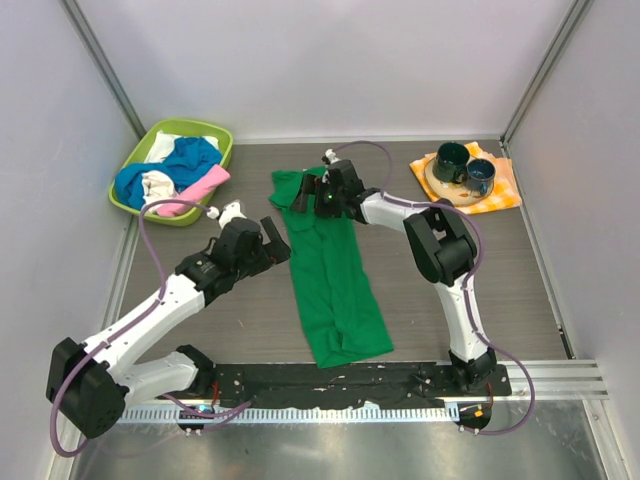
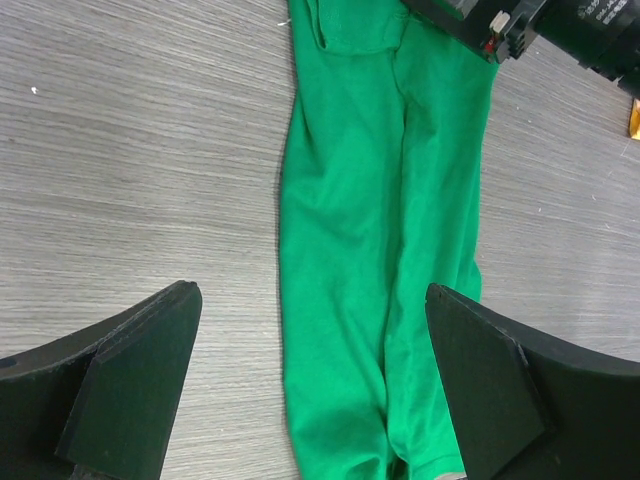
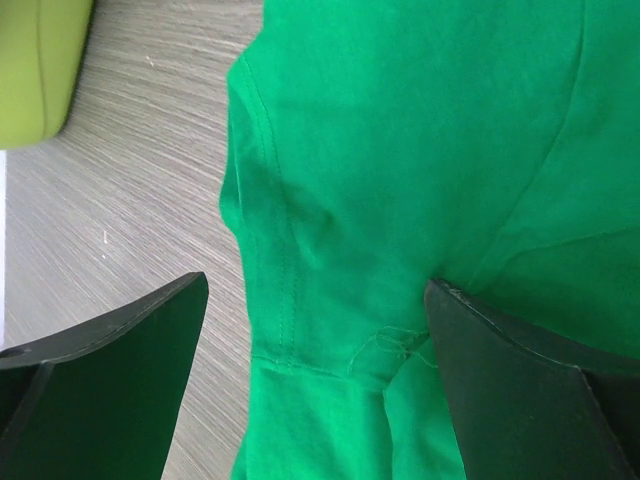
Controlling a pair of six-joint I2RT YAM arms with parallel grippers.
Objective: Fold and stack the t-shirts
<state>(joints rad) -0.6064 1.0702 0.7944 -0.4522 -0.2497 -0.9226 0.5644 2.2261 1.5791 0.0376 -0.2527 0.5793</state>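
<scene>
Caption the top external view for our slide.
Left gripper beside, right gripper above, a long green t-shirt; both open.

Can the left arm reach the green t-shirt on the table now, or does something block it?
Probably yes. The left fingers hang open right beside the green t-shirt, and nothing lies between them.

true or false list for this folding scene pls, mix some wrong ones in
1. The green t-shirt lies on the table as a long narrow strip. True.
2. The left gripper is shut on the shirt. False: it is open and holds nothing, beside the shirt's left edge.
3. The lime basket holds clothes. True.
4. The two mugs stand in the basket. False: they stand on a plate on the checkered cloth.
5. The right gripper is open over the shirt's far end. True.
</scene>
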